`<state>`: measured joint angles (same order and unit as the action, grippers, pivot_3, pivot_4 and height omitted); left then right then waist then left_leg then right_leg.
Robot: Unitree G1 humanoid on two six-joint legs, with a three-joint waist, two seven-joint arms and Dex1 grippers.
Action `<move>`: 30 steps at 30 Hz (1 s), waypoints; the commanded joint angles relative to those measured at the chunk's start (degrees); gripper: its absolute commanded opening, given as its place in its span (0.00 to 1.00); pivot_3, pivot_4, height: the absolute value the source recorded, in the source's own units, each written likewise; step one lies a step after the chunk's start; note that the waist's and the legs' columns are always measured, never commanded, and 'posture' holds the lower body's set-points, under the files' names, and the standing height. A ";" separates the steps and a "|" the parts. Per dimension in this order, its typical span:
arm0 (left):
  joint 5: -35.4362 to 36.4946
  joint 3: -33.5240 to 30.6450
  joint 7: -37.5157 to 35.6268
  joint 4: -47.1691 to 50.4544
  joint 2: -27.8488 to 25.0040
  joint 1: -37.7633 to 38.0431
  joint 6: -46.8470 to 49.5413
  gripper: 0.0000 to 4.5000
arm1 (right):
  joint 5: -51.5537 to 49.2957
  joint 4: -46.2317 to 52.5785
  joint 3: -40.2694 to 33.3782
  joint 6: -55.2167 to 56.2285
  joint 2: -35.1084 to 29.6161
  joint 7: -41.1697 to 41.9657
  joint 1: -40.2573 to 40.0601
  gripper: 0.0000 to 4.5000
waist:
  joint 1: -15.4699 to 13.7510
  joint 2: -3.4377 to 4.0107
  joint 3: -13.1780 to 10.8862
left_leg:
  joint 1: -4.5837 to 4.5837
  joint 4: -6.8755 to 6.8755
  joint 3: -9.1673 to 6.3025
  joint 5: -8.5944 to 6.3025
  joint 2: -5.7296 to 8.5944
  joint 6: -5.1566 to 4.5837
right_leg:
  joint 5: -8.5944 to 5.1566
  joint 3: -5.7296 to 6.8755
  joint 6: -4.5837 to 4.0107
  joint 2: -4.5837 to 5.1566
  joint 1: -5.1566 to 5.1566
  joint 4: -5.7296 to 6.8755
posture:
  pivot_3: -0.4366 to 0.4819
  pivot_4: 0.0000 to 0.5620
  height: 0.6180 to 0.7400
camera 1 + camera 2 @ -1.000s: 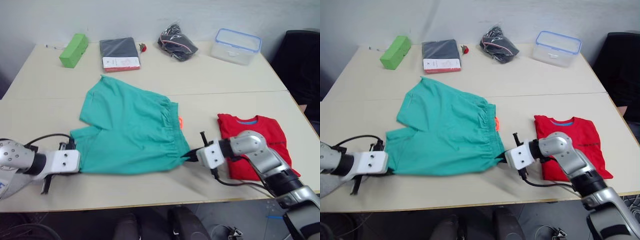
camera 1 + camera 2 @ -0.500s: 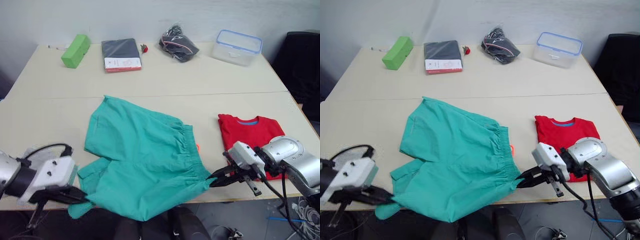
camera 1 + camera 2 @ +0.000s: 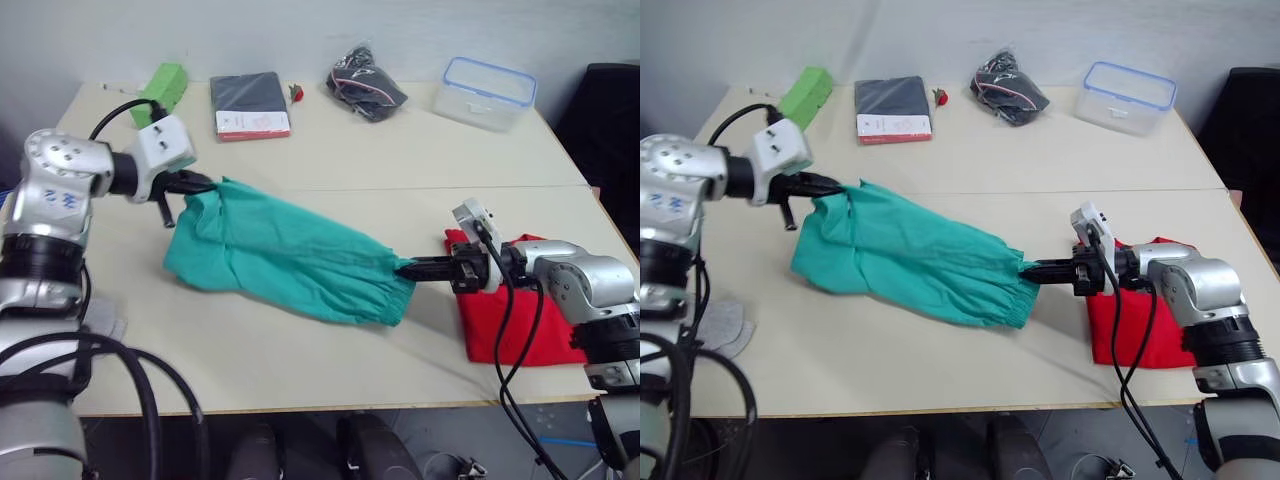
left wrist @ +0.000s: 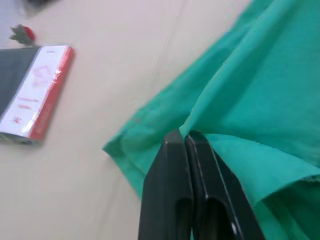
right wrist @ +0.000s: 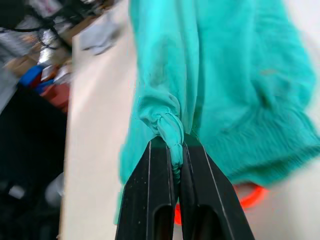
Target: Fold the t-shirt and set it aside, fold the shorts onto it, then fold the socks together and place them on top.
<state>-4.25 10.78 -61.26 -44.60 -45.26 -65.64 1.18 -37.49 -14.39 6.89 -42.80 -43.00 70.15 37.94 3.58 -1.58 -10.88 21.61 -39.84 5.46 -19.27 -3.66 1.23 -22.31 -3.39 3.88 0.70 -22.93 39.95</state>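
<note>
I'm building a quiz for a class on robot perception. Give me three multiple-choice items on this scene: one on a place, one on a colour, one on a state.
1. Where does the t-shirt lie?
A. Beside the green block at the table's far left
B. Near the table's front edge on the robot's right, under the right arm
C. Inside the plastic container

2. What colour is the rim of the clear plastic container?
A. Blue
B. Orange
C. Black

3. How are the shorts held?
A. Lying flat, untouched
B. Pinched by the left claw alone
C. Pinched at opposite ends by the left claw and the right claw

Answers:
1. B, the red shirt lies under the right forearm.
2. A, a blue band runs round its top.
3. C, both wrist views show shut fingers gripping teal cloth.
</note>
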 commanded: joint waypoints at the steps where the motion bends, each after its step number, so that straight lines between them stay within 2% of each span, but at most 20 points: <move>1: -5.12 1.58 6.13 -13.13 2.54 -6.21 -10.40 0.00 | 4.03 -3.95 -1.24 1.39 2.31 -3.88 2.48 0.00 | 0.25 0.00 0.00 | 0.02 0.00 0.03 0.00 0.00 0.01 | 0.00 0.00 0.00 0.00 -0.11 0.11 | 0.48 0.27 1.00; 4: -8.06 3.14 7.90 -20.56 4.80 -8.20 -14.69 0.00 | 7.14 -5.77 -1.13 3.40 4.29 -5.56 3.03 0.00 | 0.81 0.00 0.00 | 0.22 -0.07 0.08 0.01 0.00 0.01 | 0.00 0.03 0.00 0.02 -0.52 0.44 | 0.48 0.27 1.00; 5: -9.34 3.90 8.49 -22.29 5.11 -8.01 -16.05 0.00 | 7.60 -6.04 -1.66 3.36 5.05 -6.66 3.36 0.06 | 1.10 0.00 0.00 | 0.36 -0.15 0.08 0.01 0.00 0.01 | 0.00 0.03 0.00 0.03 -0.68 0.56 | 0.48 0.27 1.00; 8: -11.31 4.79 8.26 -25.61 5.52 -7.67 -18.22 0.14 | 8.57 -6.43 -3.08 2.50 6.35 -9.34 4.35 0.24 | 1.46 0.00 0.00 | 0.64 -0.18 0.07 0.01 -0.01 0.02 | 0.00 0.07 0.00 0.03 -1.00 0.85 | 0.48 0.27 1.00; 12: -12.28 3.96 10.11 -27.05 4.70 -7.59 -20.12 0.41 | 8.23 -3.41 -5.82 2.95 5.77 -10.30 3.92 0.54 | 1.27 0.00 0.00 | 0.87 -0.25 0.10 0.03 0.01 0.06 | 0.00 0.10 0.00 0.09 -1.34 1.03 | 0.48 0.27 1.00; 15: -9.28 -0.05 11.18 -25.97 2.66 -8.73 -20.47 0.62 | 6.80 1.98 -10.30 2.89 4.46 -12.20 3.27 0.78 | 1.33 0.00 0.00 | 0.96 -0.25 0.11 0.03 0.02 0.06 | 0.00 0.14 0.00 0.15 -1.44 1.06 | 0.48 0.27 1.00; 18: -5.22 -4.22 7.02 -22.82 1.43 -8.94 -19.80 0.84 | 5.47 8.71 -12.55 1.64 3.98 -13.67 1.96 1.00 | 1.32 0.00 0.00 | 1.14 -0.32 0.11 0.04 0.02 0.07 | 0.00 0.19 0.00 0.16 -1.65 1.28 | 0.48 0.27 1.00; 20: -2.68 -5.94 2.70 -18.18 0.31 -7.46 -19.70 0.98 | 4.39 14.49 -13.04 0.40 4.31 -14.94 0.67 1.00 | 1.24 0.00 0.01 | 1.15 -0.33 0.07 0.04 0.02 0.08 | 0.00 0.28 0.00 0.17 -1.64 1.37 | 0.48 0.27 1.00; 25: 4.94 -9.23 -4.88 2.06 -0.42 0.11 -10.57 0.99 | 6.28 25.96 -8.44 2.03 5.77 -16.62 -2.87 1.00 | 1.29 0.01 0.01 | 1.18 -0.35 0.04 0.05 0.03 0.09 | 0.00 0.31 0.00 0.21 -1.62 1.40 | 0.48 0.27 1.00; 28: 11.82 -9.14 -9.81 22.27 -0.39 9.31 1.89 0.99 | 10.57 28.47 -3.51 5.60 7.14 -18.07 -3.82 1.00 | 1.52 0.01 0.01 | 1.17 -0.36 0.02 0.07 0.04 0.12 | 0.00 0.27 0.00 0.22 -1.62 1.49 | 0.48 0.27 1.00; 30: 12.29 -7.98 -10.38 30.66 -0.81 14.31 5.34 0.99 | 14.29 28.37 0.00 8.87 7.90 -18.69 -4.36 1.00 | 1.59 0.01 0.01 | 1.17 -0.36 -0.02 0.08 0.03 0.15 | 0.00 0.27 -0.01 0.21 -1.62 1.51 | 0.48 0.27 1.00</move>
<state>6.10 2.84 -70.79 -20.99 -45.08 -52.32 3.35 -25.64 12.10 5.48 -37.05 -35.26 52.09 33.87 5.17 -1.57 -10.87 22.77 -40.21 5.43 -19.19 -3.63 1.39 -22.31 -3.12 3.88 0.91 -24.54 41.46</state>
